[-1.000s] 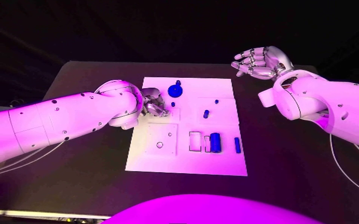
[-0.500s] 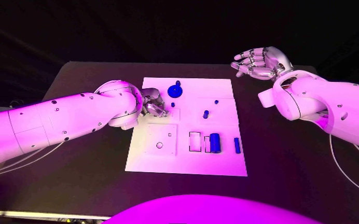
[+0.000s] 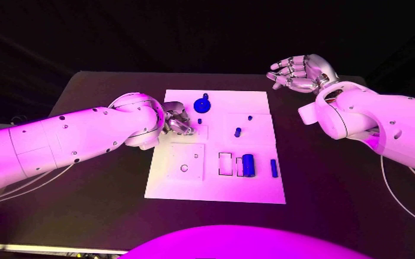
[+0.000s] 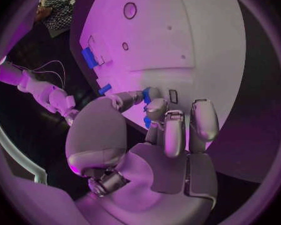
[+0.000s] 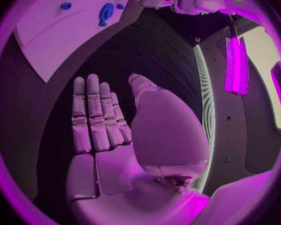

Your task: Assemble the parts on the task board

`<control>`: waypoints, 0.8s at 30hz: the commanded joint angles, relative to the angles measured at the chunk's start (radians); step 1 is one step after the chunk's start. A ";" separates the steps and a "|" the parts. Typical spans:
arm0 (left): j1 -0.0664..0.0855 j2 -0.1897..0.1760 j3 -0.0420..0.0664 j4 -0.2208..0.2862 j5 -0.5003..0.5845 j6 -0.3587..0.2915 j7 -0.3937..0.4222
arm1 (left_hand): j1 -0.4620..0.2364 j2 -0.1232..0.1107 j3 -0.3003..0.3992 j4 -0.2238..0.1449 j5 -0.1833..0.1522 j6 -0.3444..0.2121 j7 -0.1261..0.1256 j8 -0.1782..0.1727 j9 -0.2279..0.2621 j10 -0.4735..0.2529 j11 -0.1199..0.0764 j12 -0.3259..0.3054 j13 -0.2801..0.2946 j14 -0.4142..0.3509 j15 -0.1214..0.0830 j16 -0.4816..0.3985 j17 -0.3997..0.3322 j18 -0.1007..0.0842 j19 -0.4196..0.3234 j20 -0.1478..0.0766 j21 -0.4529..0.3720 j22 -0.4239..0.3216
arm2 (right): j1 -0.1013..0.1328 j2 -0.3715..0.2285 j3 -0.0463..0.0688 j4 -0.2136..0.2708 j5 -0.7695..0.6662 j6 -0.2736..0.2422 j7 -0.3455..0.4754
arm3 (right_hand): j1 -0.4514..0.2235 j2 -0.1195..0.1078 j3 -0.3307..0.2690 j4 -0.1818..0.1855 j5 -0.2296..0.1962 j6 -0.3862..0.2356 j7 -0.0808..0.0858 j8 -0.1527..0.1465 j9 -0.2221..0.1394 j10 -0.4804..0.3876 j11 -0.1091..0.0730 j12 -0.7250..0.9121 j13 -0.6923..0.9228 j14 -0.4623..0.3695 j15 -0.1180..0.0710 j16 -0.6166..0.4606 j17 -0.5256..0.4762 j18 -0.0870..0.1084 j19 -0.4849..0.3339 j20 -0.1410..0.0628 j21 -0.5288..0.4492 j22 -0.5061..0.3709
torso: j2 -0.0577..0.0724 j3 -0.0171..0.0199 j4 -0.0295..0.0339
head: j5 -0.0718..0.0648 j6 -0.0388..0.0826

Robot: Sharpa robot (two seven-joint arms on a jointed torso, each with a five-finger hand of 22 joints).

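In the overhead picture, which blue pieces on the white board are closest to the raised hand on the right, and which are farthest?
From the right hand, head view:
1. Small blue dot, upper right of the task board.
2. Blue peg, mid-board.
3. Slim blue bar, right edge.
4. Blue cylinder, beside it; nearly tied.

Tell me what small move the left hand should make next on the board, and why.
Probably ease the left hand straight down to seat its small blue part. The wrist view shows the fingers pinching that part just above the task board, beside a small rectangular slot; whether it is lined up is hard to tell. The right hand hangs open off the board, holding nothing.
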 commanded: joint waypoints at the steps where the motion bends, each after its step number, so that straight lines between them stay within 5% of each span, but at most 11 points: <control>1: -0.003 0.002 -0.002 0.000 -0.001 0.021 0.005 | -0.007 0.006 -0.005 -0.004 -0.001 0.006 0.000 -0.005 -0.002 0.006 -0.005 0.004 0.003 0.097 -0.007 0.005 0.233 -0.009 0.008 -0.003 -0.006 0.000 | -0.001 -0.001 0.000 0.001 -0.002 0.011 0.008 | -0.005 0.005 -0.001 -0.001 0.003 0.004 0.019 -0.003 -0.001 0.007 0.002 -0.005 -0.002 -0.001 0.005 -0.004 -0.001 0.012 -0.006 0.002 -0.005 -0.002 | 0.000 0.0004 -0.0005 | 0.000 0.000; 10: -0.003 0.001 -0.002 -0.003 -0.004 0.025 0.003 | -0.009 0.006 -0.042 0.020 -0.001 0.012 -0.001 -0.004 -0.005 0.006 -0.006 0.004 0.003 0.098 -0.008 0.007 0.237 -0.010 0.011 -0.003 -0.006 0.002 | -0.001 -0.001 0.000 0.002 -0.002 0.003 0.010 | -0.005 0.003 -0.005 -0.002 0.003 0.003 0.021 -0.005 -0.003 0.003 0.005 -0.010 -0.011 -0.008 0.008 -0.015 -0.005 0.011 -0.011 0.004 -0.012 -0.011 | 0.000 0.0004 0.0003 | 0.000 0.001; 24: -0.003 -0.001 -0.002 -0.004 -0.004 0.023 0.002 | -0.008 0.008 -0.192 0.115 -0.001 0.022 -0.002 -0.002 -0.016 0.007 -0.007 0.007 0.006 0.099 -0.009 0.008 0.240 -0.010 0.016 -0.005 -0.009 0.006 | -0.002 0.000 0.000 0.000 -0.001 0.000 0.012 | -0.003 0.005 -0.014 -0.003 0.003 0.001 0.027 -0.006 -0.010 -0.004 0.013 -0.022 -0.041 -0.041 0.021 -0.056 -0.023 0.011 -0.033 0.017 -0.035 -0.045 | 0.000 0.0003 -0.0005 | -0.001 0.002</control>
